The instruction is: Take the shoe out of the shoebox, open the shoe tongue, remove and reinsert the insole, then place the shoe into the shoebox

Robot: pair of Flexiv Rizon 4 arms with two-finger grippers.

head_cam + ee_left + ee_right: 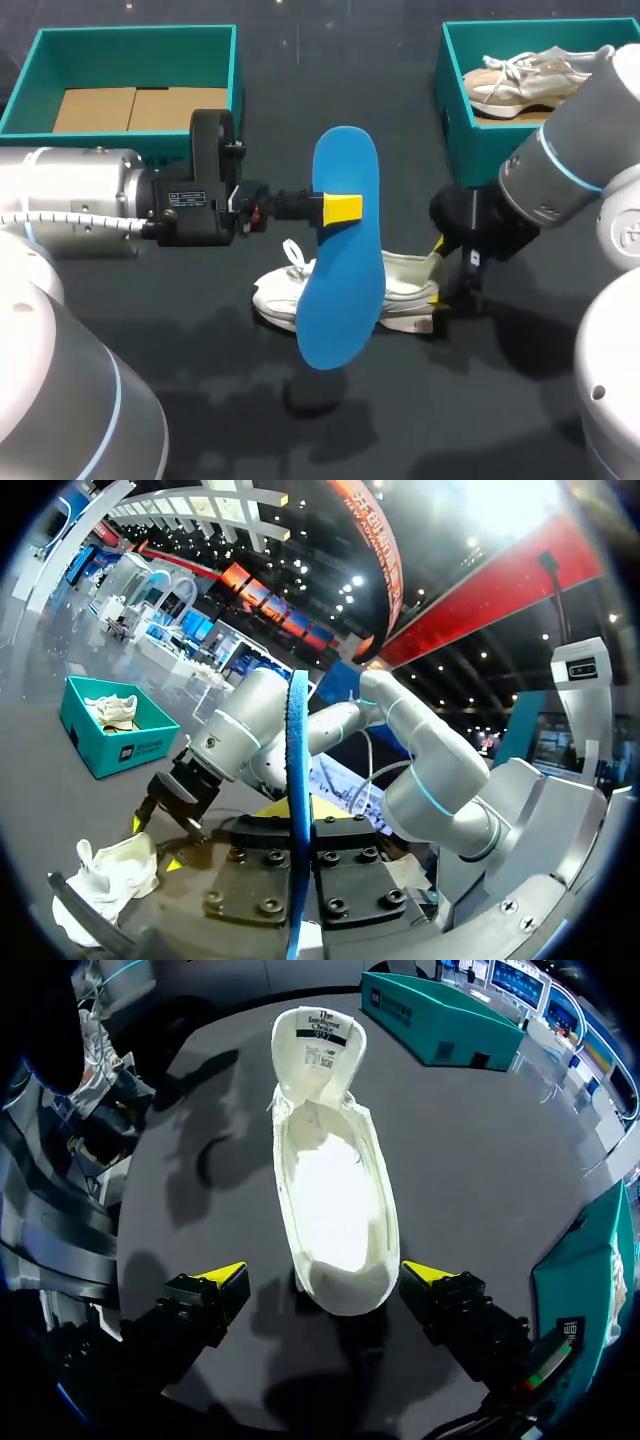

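At frame centre: left claw (343,208) pinching insole (342,300) | right claw (328,1276) spread astride heel of shoe (335,1180)

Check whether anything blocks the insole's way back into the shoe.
Nothing visible does. The shoe's opening lies bare, its tongue folded clear. The left hand holds the insole over it. The right hand's open fingers flank the shoe from outside.

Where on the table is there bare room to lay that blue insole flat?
Bare table lies on the near side of the shoe, between the two arms, and in the strip between the left box and right box. It is crowded at the shoe's heel, where the open right hand straddles it.
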